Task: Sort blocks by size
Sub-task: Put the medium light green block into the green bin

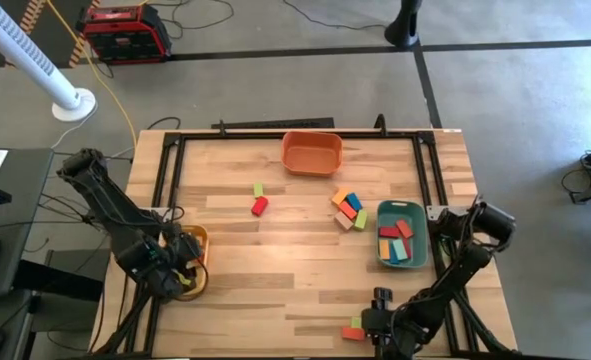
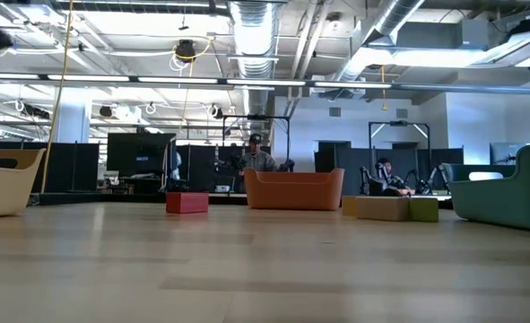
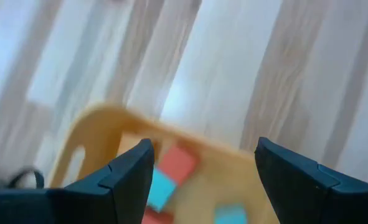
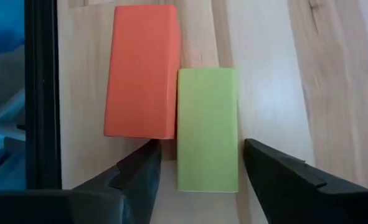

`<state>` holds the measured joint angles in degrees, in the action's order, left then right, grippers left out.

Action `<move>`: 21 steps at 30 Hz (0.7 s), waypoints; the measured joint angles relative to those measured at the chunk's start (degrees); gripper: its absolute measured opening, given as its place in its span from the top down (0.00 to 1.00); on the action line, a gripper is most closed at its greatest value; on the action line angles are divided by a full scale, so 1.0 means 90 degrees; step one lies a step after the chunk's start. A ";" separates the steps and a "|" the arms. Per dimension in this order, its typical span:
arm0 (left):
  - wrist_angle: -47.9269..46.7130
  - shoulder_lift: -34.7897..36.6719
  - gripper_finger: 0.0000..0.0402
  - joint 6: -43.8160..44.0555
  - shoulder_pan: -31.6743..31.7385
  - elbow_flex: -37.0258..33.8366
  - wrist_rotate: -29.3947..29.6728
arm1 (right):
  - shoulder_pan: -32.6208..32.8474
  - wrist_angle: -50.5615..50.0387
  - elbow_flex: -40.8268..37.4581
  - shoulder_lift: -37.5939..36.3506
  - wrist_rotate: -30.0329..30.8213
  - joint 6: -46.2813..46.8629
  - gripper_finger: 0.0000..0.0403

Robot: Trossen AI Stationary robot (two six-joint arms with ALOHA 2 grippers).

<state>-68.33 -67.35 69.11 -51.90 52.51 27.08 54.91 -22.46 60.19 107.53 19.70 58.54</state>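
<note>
My right gripper [image 4: 199, 171] is open near the table's near edge, its fingers on either side of a green block [image 4: 207, 129] that lies flat on the table, not touching it. An orange block [image 4: 141, 71] lies against the green one; both show in the high view [image 1: 353, 329]. My left gripper [image 3: 202, 168] is open and empty above the yellow tray [image 3: 96, 124] at the table's left, which holds red and blue blocks [image 3: 174, 165]. A loose pile of blocks [image 1: 348, 208], a red block [image 1: 259, 206] and a small green block [image 1: 258, 188] lie mid-table.
An orange tray [image 1: 311, 152] stands at the far middle. A teal tray [image 1: 402, 233] with several blocks stands at the right. A black frame rail [image 4: 42, 93] runs close beside the orange block. Bare wood lies across the table's middle [image 1: 275, 270].
</note>
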 joint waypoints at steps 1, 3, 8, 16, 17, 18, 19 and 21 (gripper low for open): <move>0.0019 0.0002 0.33 -0.0099 0.0000 0.0101 0.0168 | -0.0005 -0.0013 -0.0009 -0.0049 0.0005 -0.0014 0.38; 0.0093 0.0002 0.33 -0.0342 0.0000 0.0293 0.0528 | -0.0040 -0.0104 -0.0018 -0.0148 -0.0040 -0.0011 0.44; 0.0661 0.0002 0.33 -0.1301 0.0000 0.0603 0.1573 | -0.0124 -0.0338 -0.0023 -0.0312 -0.0164 -0.0015 0.64; 0.2568 -0.0029 0.33 -0.3529 0.0066 0.0560 0.3274 | -0.0446 -0.0687 -0.0030 -0.0602 -0.0240 -0.0063 0.78; 0.2842 -0.0027 0.33 -0.3792 0.0106 0.0494 0.3397 | -0.0496 -0.0805 -0.0030 -0.0702 -0.0237 -0.0063 0.79; 0.3126 -0.0028 0.33 -0.4067 0.0164 0.0416 0.3482 | -0.0544 -0.0875 -0.0029 -0.0805 -0.0225 -0.0060 0.80; 0.3391 -0.0029 0.33 -0.4336 0.0224 0.0333 0.3513 | -0.0598 -0.0980 -0.0022 -0.0912 -0.0193 -0.0060 0.82; 0.3899 -0.0029 0.33 -0.4765 0.0365 0.0145 0.3520 | -0.0696 -0.1251 -0.0020 -0.1093 -0.0069 -0.0061 0.85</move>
<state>-33.25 -67.61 26.22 -48.62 53.82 58.76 48.65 -33.72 60.01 97.69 19.08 57.99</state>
